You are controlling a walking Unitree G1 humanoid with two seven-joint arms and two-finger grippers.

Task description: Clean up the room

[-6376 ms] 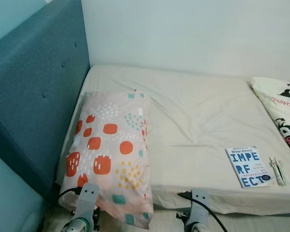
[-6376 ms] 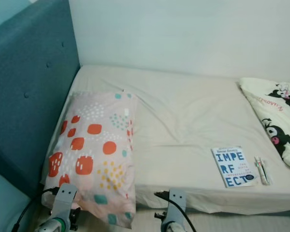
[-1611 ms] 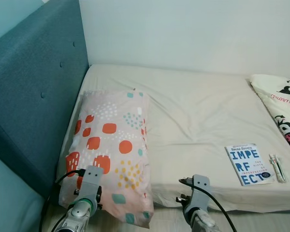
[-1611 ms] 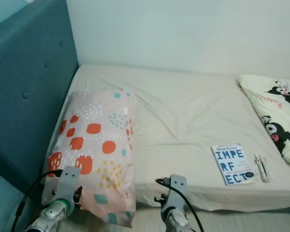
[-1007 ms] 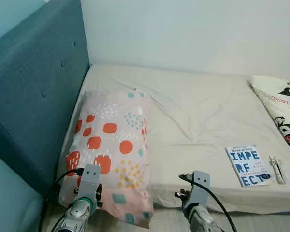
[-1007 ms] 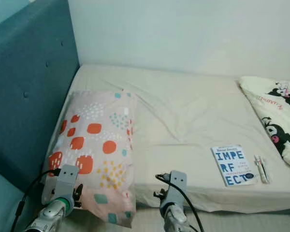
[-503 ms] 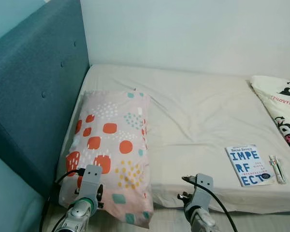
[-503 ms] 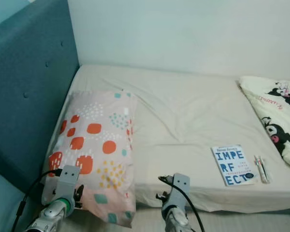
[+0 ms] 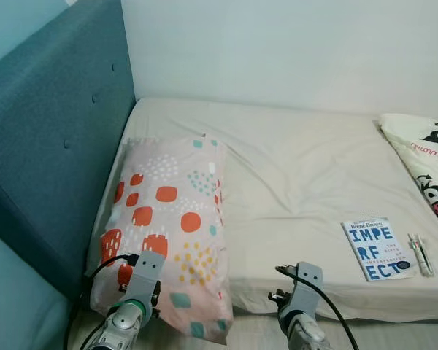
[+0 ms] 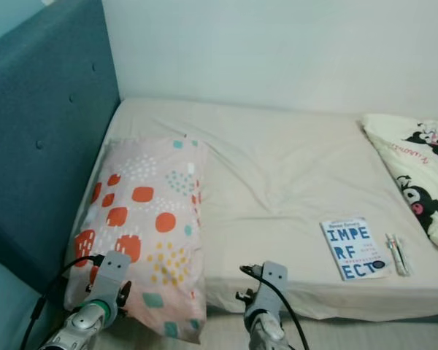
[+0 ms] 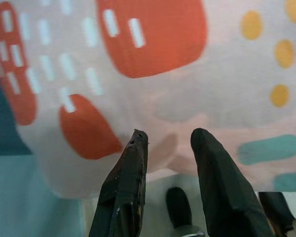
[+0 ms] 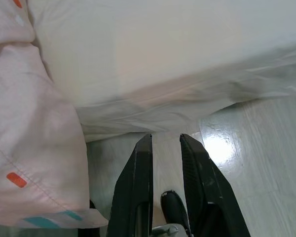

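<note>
the left claw (image 11: 165,140) is right up close to the pillow (image 9: 169,222), at the pillow's near end that hangs over the edge of the bed (image 9: 306,175). its two black fingers (image 11: 126,182) have a small gap between them, and they hold nothing. the tips look very near the pillow cloth, but i cannot tell if they touch it. in the head view the left arm (image 9: 135,299) comes up from the bottom, in front of the pillow's near corner.

the right claw (image 12: 164,140) is at about the same height, by the side of the bed. its fingers (image 12: 138,187) are close together with just a thin gap, and they hold nothing. they point at the pale floor (image 12: 266,163) under the hanging bed sheet (image 12: 153,64). the pillow's corner is off to one side of them. the right arm (image 9: 301,306) shows at the bottom of the head view, near the middle.

the pillow is pink with orange, yellow and green spots. it lies long ways down the left side of the bed, next to the blue headboard (image 9: 51,146).

a book (image 9: 377,249) with big blue letters lies flat on the sheet near the front right edge of the bed. just beside it, on its right, is a small thin white thing (image 9: 421,255) that may be a pen or two. i cannot tell.

at the far right of the bed is a cream blanket (image 9: 427,164) with a black and white cartoon on it.
</note>
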